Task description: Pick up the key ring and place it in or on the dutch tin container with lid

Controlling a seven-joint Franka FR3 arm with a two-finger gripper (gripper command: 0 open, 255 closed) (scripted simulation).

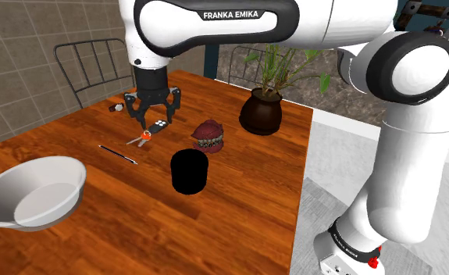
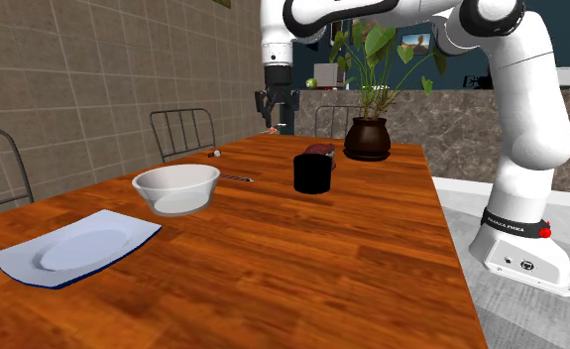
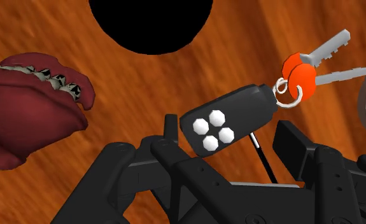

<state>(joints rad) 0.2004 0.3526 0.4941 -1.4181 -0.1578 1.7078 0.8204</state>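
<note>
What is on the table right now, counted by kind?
Bowl: 1
Plate: 1
Black tin: 1
Potted plant: 1
Key ring: 1
Dark red toothed toy: 1
Thin stick: 1
Small unclear item at far edge: 1
Total: 8

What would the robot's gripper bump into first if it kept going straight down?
Probably the key ring: its black fob lies right below the gripper, between the open fingers. The gap is hard to judge.
</note>
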